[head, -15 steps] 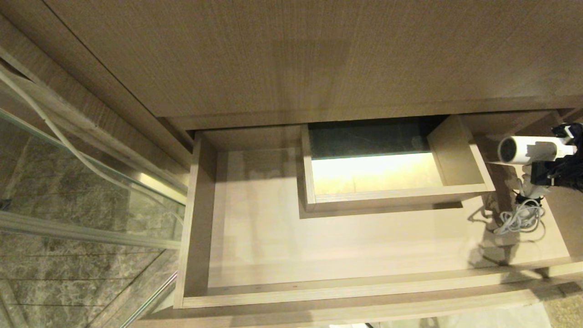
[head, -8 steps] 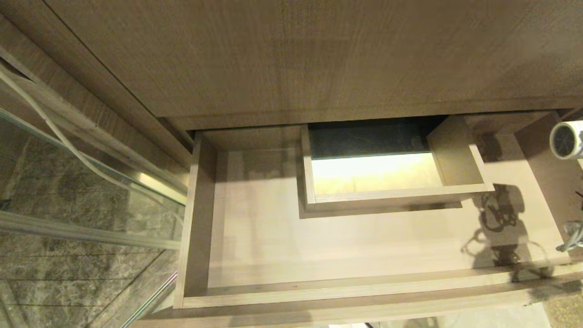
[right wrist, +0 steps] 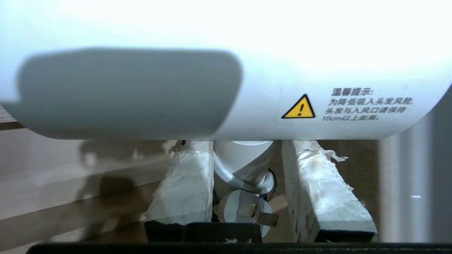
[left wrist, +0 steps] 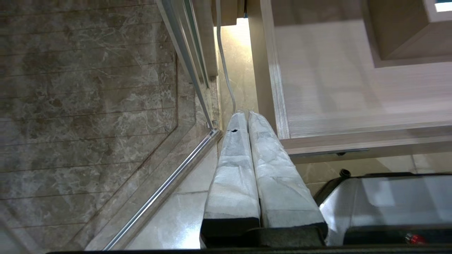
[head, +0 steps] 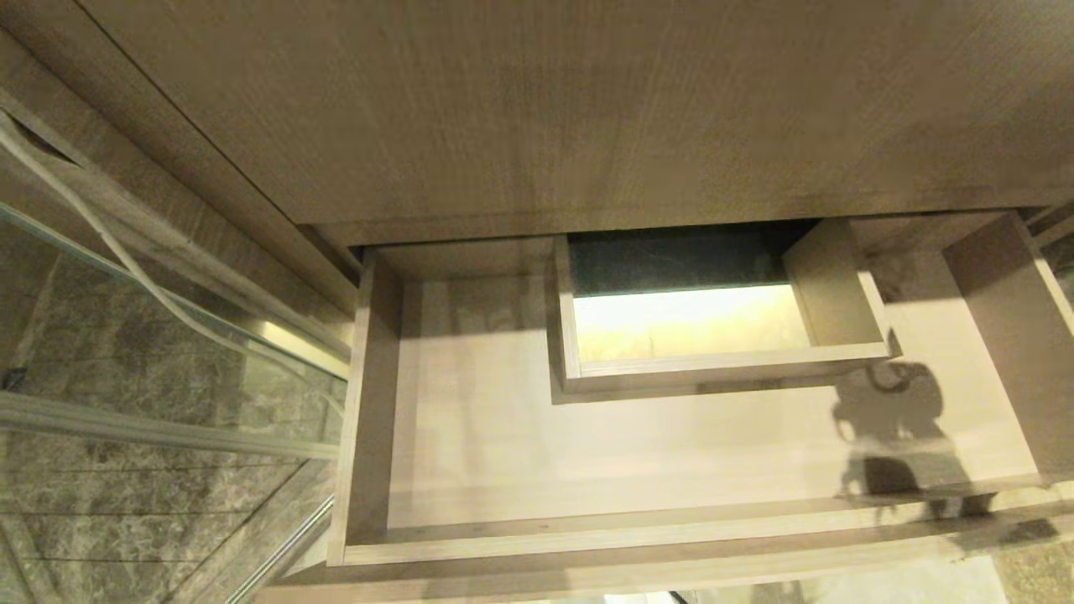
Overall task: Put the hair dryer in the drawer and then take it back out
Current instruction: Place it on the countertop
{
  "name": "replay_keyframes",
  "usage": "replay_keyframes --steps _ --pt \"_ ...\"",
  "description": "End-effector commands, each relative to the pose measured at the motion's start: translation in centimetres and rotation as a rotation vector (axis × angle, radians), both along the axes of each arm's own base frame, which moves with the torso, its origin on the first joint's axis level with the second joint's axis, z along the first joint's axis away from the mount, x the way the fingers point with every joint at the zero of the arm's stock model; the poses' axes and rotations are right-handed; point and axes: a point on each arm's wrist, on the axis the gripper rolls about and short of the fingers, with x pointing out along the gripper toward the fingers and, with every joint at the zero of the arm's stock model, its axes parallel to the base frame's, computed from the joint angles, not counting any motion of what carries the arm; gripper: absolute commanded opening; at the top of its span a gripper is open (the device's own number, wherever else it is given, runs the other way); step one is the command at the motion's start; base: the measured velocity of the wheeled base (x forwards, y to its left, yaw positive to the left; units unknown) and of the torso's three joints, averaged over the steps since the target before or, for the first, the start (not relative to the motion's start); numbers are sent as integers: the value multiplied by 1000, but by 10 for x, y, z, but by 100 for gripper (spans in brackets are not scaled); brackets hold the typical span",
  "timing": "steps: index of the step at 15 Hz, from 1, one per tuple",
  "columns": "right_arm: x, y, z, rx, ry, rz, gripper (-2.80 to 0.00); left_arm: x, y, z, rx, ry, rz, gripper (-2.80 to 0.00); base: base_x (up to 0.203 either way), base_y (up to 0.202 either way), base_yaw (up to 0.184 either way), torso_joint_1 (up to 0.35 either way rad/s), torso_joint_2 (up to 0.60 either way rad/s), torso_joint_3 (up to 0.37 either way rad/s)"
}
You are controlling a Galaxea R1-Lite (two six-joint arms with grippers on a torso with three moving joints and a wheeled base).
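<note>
Right gripper (right wrist: 247, 190): taped, cloth-wrapped fingers (right wrist: 183, 183) partly closed on the handle of the hair dryer (right wrist: 226, 70), glossy white plastic barrel right before the lens, plug (right wrist: 243, 211) dangling between the jaws; risk judged as the smooth round handle twisting or sliding in the narrow pinch, or the loose cord snagging a wall. Beyond lies the open drawer (head: 361, 403), matte beige wood-grain, shallow, boxed cutout (head: 722, 361) at back, dryer out of the head view. Left gripper (left wrist: 247, 116) hangs closed beside the drawer, holding nothing.
</note>
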Motion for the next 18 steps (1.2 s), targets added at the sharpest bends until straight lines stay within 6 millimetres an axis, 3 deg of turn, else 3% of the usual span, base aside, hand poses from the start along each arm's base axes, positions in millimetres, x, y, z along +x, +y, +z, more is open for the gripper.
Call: replay_keyframes --steps 1,8,18 --pt "-19 11 8 -41 -52 0 -280 0 0 0 0 1 1 -280 0 0 0 231 -472 -204" --pt "-33 19 8 -101 -61 7 -280 0 0 0 0 1 1 -280 0 0 0 172 -482 -215" --pt "-36 22 14 -132 -110 8 -280 0 0 0 0 0 1 -280 0 0 0 335 -511 -240"
